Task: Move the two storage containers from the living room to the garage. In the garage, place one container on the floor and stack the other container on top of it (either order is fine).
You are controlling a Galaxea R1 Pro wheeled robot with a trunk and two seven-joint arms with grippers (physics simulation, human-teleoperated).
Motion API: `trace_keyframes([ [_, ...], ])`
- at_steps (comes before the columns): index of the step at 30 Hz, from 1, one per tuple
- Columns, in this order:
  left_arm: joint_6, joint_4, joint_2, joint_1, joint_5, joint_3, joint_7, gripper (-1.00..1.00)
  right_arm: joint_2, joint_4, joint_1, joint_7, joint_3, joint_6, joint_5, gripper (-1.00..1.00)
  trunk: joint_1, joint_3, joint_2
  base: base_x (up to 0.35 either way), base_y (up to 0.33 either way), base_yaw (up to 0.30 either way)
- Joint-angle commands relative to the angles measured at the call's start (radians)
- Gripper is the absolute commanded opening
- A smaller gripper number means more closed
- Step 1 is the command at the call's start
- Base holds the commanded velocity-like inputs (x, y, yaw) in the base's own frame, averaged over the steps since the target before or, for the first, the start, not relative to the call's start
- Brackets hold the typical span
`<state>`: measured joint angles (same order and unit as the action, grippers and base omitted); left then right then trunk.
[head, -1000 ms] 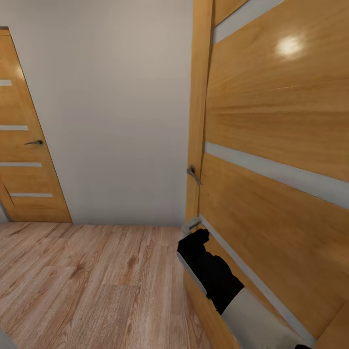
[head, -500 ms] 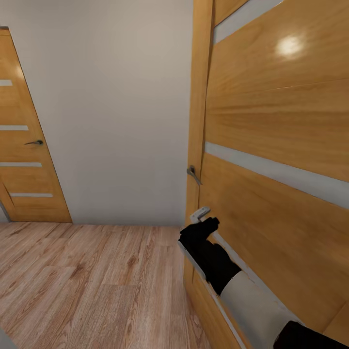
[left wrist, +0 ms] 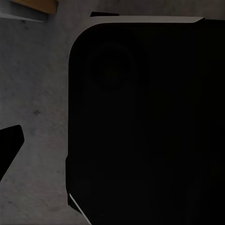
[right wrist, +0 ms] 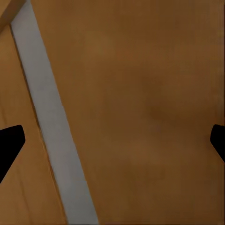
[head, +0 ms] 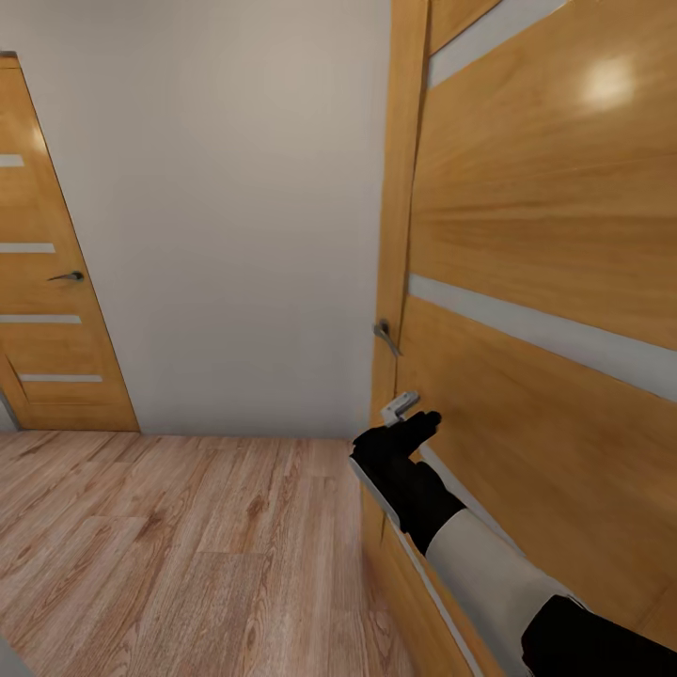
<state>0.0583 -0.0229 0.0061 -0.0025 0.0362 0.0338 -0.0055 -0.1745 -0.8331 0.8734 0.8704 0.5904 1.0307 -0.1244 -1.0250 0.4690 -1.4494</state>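
Note:
The two storage containers are out of view. I stand before a light wood plank floor, beside a wooden door with pale stripes, close on my right. My right gripper reaches out low against this door, just below its metal handle. In the right wrist view the door panel is very near, and the two dark fingertips sit far apart at the edges, so the right gripper is open and holds nothing. In the left wrist view one dark fingertip shows beside a black rounded body.
A plain white wall faces me. A second wooden door with a dark handle stands shut at the far left. Wood floor lies open ahead and to the left. The left wrist view shows a grey speckled surface.
My right arm has risen and stretched forward along the door, toward the handle. The near door's edge has swung slightly to the right. The far door and wall are unchanged.

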Motion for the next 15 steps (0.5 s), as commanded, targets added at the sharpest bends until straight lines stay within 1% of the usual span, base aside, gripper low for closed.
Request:
trace_keyframes([
  [1,0.002,0.0,0.0,0.0,0.004,0.003,-0.001,1.0,0.0,0.004,0.009,0.024,0.002,0.016,0.012,1.0,0.0,0.001,-0.001,0.0,0.0,0.0],
  [3,0.002,0.0,0.0,0.0,0.004,0.003,-0.001,1.0,0.0,0.029,0.029,0.037,-0.003,0.016,0.009,1.0,0.0,0.001,-0.001,0.0,0.0,0.0],
  [7,0.002,0.0,0.0,0.0,0.004,0.003,-0.001,1.0,0.0,0.083,0.049,0.043,-0.009,0.016,0.008,1.0,0.0,0.001,-0.001,0.0,0.0,0.0],
  [15,0.002,0.0,0.0,-0.001,0.004,0.003,-0.001,1.0,0.0,0.103,0.056,0.045,-0.013,0.016,0.008,1.0,0.0,0.001,-0.001,0.0,0.0,0.0],
])
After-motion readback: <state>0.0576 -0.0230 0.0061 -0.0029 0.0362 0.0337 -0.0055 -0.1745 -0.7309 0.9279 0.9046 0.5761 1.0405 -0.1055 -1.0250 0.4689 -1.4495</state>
